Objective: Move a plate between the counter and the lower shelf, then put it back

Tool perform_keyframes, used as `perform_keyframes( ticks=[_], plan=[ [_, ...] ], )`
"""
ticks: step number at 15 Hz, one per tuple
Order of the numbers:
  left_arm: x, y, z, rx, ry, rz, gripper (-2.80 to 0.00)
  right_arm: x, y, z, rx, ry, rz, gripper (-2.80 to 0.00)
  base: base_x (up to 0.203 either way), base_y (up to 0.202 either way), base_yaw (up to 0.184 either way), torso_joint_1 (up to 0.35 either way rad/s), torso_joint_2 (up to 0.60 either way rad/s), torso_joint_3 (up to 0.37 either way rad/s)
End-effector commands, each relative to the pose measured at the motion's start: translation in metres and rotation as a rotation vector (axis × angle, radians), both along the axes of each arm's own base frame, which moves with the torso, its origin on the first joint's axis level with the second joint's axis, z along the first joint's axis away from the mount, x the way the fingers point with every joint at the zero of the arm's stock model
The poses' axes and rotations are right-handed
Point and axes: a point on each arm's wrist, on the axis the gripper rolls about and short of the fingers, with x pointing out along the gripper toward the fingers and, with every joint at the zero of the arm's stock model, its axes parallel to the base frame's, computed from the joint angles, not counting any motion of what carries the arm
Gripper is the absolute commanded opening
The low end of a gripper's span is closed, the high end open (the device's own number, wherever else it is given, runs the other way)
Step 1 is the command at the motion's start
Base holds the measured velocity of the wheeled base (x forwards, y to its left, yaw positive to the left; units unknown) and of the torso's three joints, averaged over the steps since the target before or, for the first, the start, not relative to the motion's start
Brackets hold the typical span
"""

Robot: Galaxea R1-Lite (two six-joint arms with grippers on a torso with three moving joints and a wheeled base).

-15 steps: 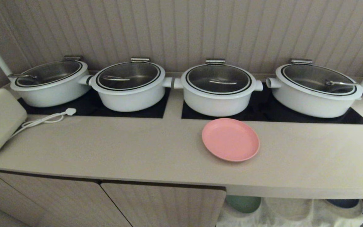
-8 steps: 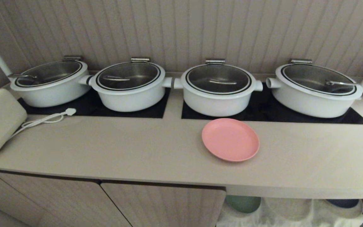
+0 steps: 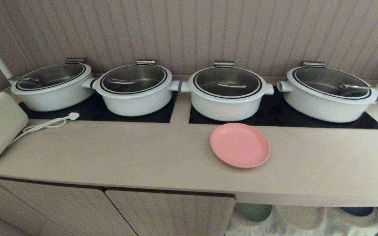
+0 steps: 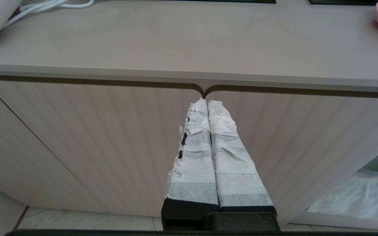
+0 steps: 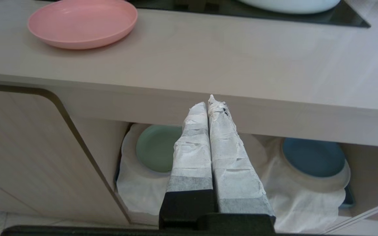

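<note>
Nothing has shifted in the head view since the earlier frames: plate, pots and cable lie as before, and neither arm shows there.

Near to far: right gripper [image 5: 208, 106] is pressed closed and empty, hanging in front of the counter's [image 3: 143, 157] front edge, over the lower shelf [image 5: 294, 203] opening. Left gripper [image 4: 207, 103] is likewise closed and empty, parked before the cabinet doors [image 4: 94, 141].

On the shelf cloth, a green plate [image 5: 154, 149] and a blue plate [image 5: 312, 157] each sit on a white one.

The pink plate [image 3: 240, 144] sits flat on the counter, between its front edge and the third pot [image 3: 227, 93].

Key relation: plate is up and to the left of the right gripper, so the right arm is nearer.
</note>
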Motion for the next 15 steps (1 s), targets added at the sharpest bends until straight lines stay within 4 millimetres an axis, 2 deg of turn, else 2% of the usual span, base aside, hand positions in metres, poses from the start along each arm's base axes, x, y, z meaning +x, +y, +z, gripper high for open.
perform_keyframes(
  ticks=[1, 15],
  plan=[
    [0.0, 0.0, -0.0001, 0.0, 0.0, 0.0, -2.8, -0.0006, -0.0001, -0.0001, 0.002, -0.009, -0.004, -2.8, 0.0, 0.0, 0.0, 0.0, 0.0, 0.0],
    [0.0, 0.0, -0.0001, 0.0, 0.0, 0.0, -2.8, -0.0007, -0.0007, 0.0005, 0.017, -0.012, -0.03, -2.8, 0.0, 0.0, 0.0, 0.0, 0.0, 0.0]
  ],
)
